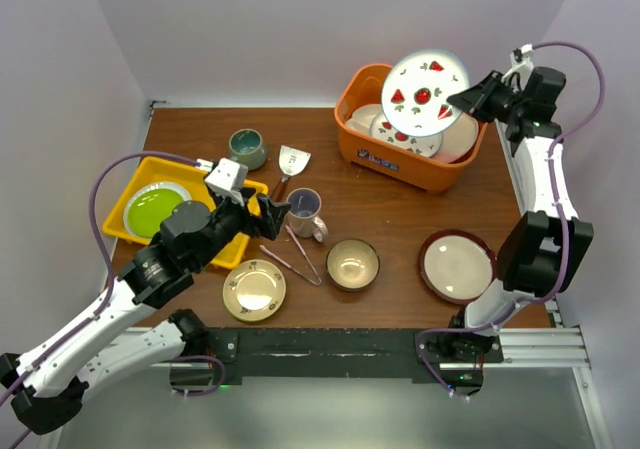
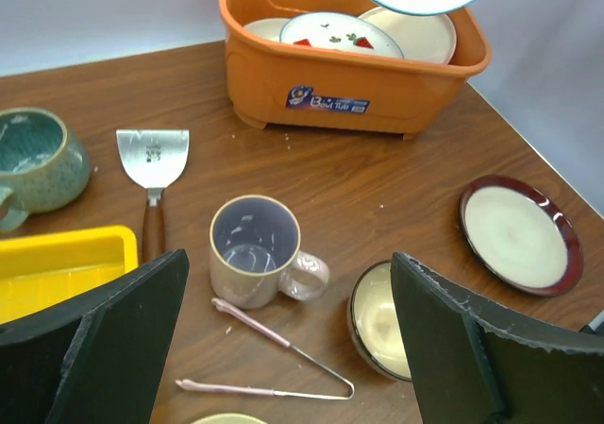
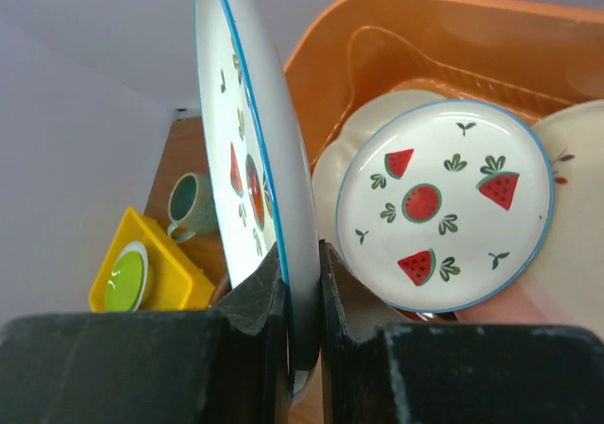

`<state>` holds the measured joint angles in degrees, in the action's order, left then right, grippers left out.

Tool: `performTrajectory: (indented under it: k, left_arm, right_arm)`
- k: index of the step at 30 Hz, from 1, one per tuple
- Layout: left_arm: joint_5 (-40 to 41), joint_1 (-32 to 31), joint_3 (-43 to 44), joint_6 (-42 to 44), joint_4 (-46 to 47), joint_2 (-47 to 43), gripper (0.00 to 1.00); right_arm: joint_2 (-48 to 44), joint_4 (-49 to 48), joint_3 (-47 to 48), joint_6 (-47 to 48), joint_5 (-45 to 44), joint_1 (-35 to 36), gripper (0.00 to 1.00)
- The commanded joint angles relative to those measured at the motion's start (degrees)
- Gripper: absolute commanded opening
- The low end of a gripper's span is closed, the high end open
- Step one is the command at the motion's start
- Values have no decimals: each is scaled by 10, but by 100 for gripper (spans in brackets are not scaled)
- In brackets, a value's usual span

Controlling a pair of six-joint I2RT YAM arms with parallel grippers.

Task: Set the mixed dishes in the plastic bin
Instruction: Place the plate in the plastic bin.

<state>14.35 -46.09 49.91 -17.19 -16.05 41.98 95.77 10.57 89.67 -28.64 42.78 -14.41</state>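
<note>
My right gripper [image 1: 470,99] [image 3: 300,254] is shut on the rim of a watermelon-print plate [image 1: 425,94] [image 3: 250,131], held on edge above the orange plastic bin [image 1: 400,161] [image 3: 453,37]. Inside the bin lie a second fruit-print plate [image 3: 444,202] and pale plates. My left gripper [image 1: 270,214] [image 2: 288,263] hangs open well above the table, with the lavender mug [image 1: 304,209] [image 2: 253,249] standing ahead between its fingers, untouched. On the table sit a bronze bowl [image 1: 353,263], a brown-rimmed plate [image 1: 458,266], a cream plate [image 1: 254,289] and a teal mug [image 1: 246,148].
A yellow tray [image 1: 130,174] at the left holds a lime-green plate [image 1: 153,209]. A metal spatula [image 1: 290,161] lies behind the lavender mug and thin pink tongs [image 1: 295,254] lie in front of it. Walls close the table's back and sides.
</note>
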Motion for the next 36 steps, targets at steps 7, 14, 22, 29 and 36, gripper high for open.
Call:
performTrajectory:
  k: [7, 14, 22, 29, 36]
  left_arm:
    - [33, 3, -37, -57, -40, -45, 94]
    - [31, 3, -45, -66, -52, -52, 94]
    - [21, 3, -53, -73, -65, -55, 94]
    - [21, 3, -55, -79, -74, -65, 94]
    - [13, 2, -61, -87, -79, -69, 94]
  right_arm:
    - [36, -113, 17, -122, -173, 32, 0]
    - [92, -117, 13, -137, -189, 40, 0]
    - [125, -129, -12, -129, -183, 40, 6]
    - [147, -109, -12, -122, -175, 41, 16]
    - [159, -57, -3, -99, -187, 41, 39]
